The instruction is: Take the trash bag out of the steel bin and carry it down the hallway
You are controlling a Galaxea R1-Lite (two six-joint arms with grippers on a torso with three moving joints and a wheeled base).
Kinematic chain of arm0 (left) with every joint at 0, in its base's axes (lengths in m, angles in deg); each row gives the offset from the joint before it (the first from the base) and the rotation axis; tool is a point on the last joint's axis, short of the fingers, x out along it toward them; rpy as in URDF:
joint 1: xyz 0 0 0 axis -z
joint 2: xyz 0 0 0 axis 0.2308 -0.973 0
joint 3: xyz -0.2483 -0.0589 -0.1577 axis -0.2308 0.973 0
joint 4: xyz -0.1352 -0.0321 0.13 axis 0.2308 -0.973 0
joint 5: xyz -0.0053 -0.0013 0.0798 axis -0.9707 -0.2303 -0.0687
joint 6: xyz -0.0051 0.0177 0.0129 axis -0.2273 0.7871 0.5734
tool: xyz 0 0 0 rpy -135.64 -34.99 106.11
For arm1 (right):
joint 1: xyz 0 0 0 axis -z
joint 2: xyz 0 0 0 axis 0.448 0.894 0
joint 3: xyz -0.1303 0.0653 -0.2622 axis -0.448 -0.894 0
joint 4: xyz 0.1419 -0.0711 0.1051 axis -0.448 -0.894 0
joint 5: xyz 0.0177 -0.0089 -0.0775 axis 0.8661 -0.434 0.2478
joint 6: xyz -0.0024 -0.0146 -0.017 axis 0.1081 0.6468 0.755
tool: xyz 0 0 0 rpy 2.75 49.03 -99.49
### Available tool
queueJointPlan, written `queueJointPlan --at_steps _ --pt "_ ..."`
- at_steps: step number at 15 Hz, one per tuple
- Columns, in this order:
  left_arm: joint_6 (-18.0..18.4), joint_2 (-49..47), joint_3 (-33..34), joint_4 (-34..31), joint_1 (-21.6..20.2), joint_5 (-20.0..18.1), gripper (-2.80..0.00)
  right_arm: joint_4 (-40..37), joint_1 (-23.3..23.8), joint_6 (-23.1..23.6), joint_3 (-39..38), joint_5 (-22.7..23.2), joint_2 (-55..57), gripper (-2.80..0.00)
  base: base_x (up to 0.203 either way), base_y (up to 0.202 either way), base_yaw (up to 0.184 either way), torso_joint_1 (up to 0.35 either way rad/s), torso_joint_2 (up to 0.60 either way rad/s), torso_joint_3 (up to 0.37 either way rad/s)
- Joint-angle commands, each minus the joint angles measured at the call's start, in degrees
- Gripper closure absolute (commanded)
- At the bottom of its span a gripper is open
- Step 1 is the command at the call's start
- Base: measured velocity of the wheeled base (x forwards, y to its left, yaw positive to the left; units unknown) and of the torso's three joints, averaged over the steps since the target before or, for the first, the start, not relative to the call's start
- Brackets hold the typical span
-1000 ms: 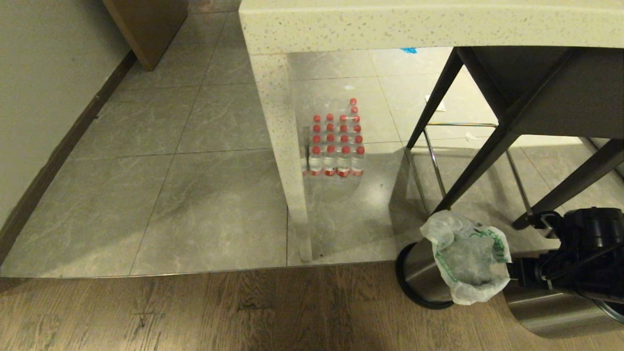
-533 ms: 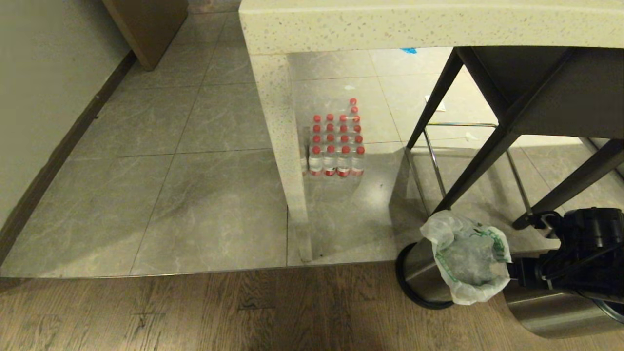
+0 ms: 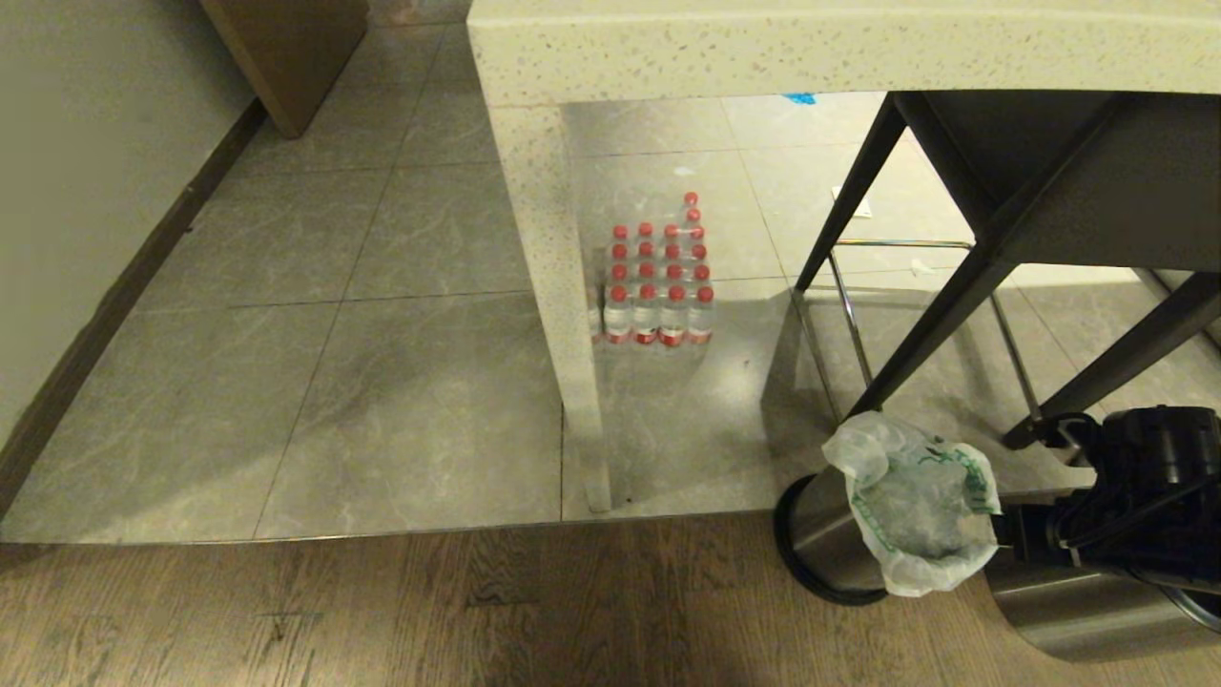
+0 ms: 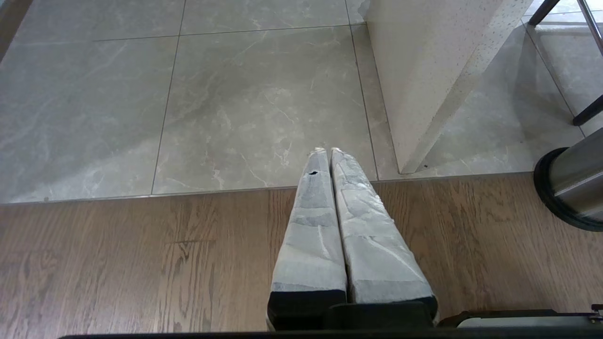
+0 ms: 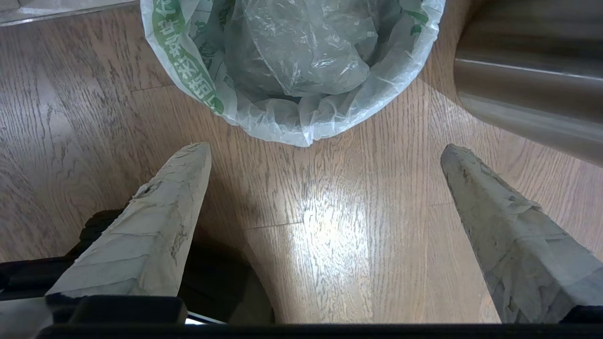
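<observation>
1. The steel bin (image 3: 828, 534) stands on the wooden floor (image 3: 382, 611), right at the seam where the wood meets the grey tile floor (image 3: 382, 382), low in the right part of the head view.
2. The trash bag (image 3: 920, 515) sits in the bin, its crinkled rim with green lettering folded out over the bin's edge on the side toward the right arm; in the right wrist view the bag (image 5: 297, 66) hangs open, its lip just beyond the fingertips.
3. The right tool (image 5: 325, 150) hovers low over the wood just beside the bag's rim, its two taped fingers (image 5: 155, 221) spread wide apart with bare floor between them, touching nothing. In the head view the tool's tips are hidden behind the bag.
4. A second, larger steel bin (image 3: 1087, 611) lies close under the right arm, crowding that side; its curved wall also shows in the right wrist view (image 5: 532, 94).
5. Behind the bin, the dark legs of a stool (image 3: 935, 324) slant down to the tiles, closing off the far side.
6. To the left, the speckled tabletop (image 3: 839, 48) drops a slab leg (image 3: 563, 315) to the tiles; a pack of red-capped water bottles (image 3: 658, 286) stands beneath.
7. Left of the slab leg, tile and wood run open as far as the wall (image 3: 86, 191).
8. The left tool (image 4: 324, 151) hangs over the wood with its fingers pressed together, empty, well apart from the bin (image 4: 572, 188).
</observation>
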State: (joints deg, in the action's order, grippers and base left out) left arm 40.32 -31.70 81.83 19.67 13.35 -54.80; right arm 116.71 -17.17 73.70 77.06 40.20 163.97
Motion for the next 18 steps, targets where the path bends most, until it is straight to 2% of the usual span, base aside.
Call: queueJointPlan --at_steps 1,3,5,7,8,10,12,18 --pt "0.0 0.0 0.0 0.0 0.0 0.1 0.0 -37.2 -9.5 -5.8 -23.0 -2.5 -102.9 -2.8 0.0 0.0 0.0 0.0 0.0 0.0" --pt "0.0 0.0 0.0 0.0 0.0 0.0 0.0 -36.4 -9.5 -5.6 -22.4 -2.2 -102.9 -2.8 0.0 0.0 0.0 0.0 0.0 0.0" --pt "0.0 0.0 0.1 0.0 0.0 0.0 0.0 -36.7 -9.5 -5.6 -14.8 -0.5 -101.6 -2.8 0.0 0.0 0.0 0.0 0.0 0.0" --pt "0.0 0.1 0.0 0.0 0.0 0.0 0.0 -41.8 -9.5 -5.7 -9.5 0.3 -101.2 -2.8 0.0 0.0 0.0 0.0 0.0 0.0" --pt "0.0 0.1 0.1 0.0 0.0 0.1 0.0 -43.9 -9.5 -5.8 -10.4 0.4 -102.1 -2.8 0.0 0.0 0.0 0.0 0.0 0.0" --pt "0.0 0.0 0.0 0.0 0.0 0.1 0.0 -44.3 -9.5 -6.6 -17.8 -0.4 -102.8 -2.8 0.0 0.0 0.0 0.0 0.0 0.0" --pt "0.0 0.1 0.0 0.0 0.0 0.1 0.0 -39.2 -9.5 -6.0 -21.8 -1.4 -103.0 -2.8 0.0 0.0 0.0 0.0 0.0 0.0" --pt "0.0 0.1 0.1 0.0 0.0 0.0 0.0 -38.3 -9.5 -4.7 -23.0 -2.3 -103.0 -2.8 0.0 0.0 0.0 0.0 0.0 0.0"
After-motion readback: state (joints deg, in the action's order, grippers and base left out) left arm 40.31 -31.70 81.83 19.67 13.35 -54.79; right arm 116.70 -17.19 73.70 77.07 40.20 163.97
